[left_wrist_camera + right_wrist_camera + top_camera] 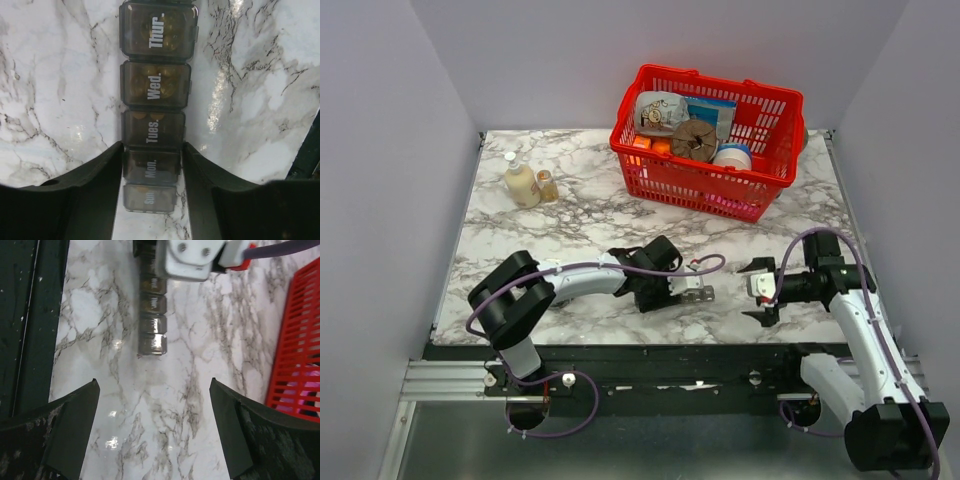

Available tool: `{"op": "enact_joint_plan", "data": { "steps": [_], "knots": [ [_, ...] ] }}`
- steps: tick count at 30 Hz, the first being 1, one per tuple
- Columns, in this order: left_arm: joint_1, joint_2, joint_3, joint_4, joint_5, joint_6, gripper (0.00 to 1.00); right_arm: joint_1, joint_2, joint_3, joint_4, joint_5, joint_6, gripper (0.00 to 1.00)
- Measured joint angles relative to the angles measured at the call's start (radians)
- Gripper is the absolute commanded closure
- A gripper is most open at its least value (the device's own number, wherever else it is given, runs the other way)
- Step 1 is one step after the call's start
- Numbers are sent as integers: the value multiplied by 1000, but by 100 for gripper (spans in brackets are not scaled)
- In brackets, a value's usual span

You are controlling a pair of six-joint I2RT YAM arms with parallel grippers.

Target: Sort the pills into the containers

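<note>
Left gripper [152,145] is seen with its matte black, wedge-shaped fingers [107,165] set on either side of the containers [155,90], a long narrow strip of smoky dark grey translucent plastic divided into small square lidded compartments. The fingers lie right against the strip's sides at the compartment printed "Mon."; whether they are pressed onto it or merely flanking it cannot be told. The strip is laid flat on the glossy white marble-patterned table [570,220], near its front edge and between the two arms. White day labels are printed on the closed lids, and yellowish rounded pills [172,35] are dimly made out under "Wed." and "Thur.".

The right gripper [154,385] is held with its scuffed black fingers spread wide apart, with nothing between them but bare table. It is pointed at the strip's far end. A red slotted plastic basket [700,185] of rectangular shape is placed at the table's back.
</note>
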Motion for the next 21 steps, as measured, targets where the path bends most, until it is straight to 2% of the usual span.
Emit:
{"op": "enact_joint_plan", "data": {
  "steps": [5, 7, 10, 14, 18, 21],
  "knots": [
    [1, -19, -31, 58, -14, -10, 18, 102, 35, -43, 62, 47, 2, 0],
    [1, -45, -65, 84, -14, -9, 16, 186, 38, -73, 136, 87, 37, 1],
    [1, -102, -132, 113, -12, 6, 15, 296, 63, -116, 215, 132, 74, 3],
    [5, -189, -222, 143, -6, 61, 16, 383, 136, -142, 337, 196, 127, 7],
    [19, -204, -229, 151, 5, 86, 18, 486, 211, -146, 488, 262, 249, 8],
    [27, -189, -209, 153, 11, 88, 18, 507, 261, -125, 538, 261, 377, 9]
  ]
}}
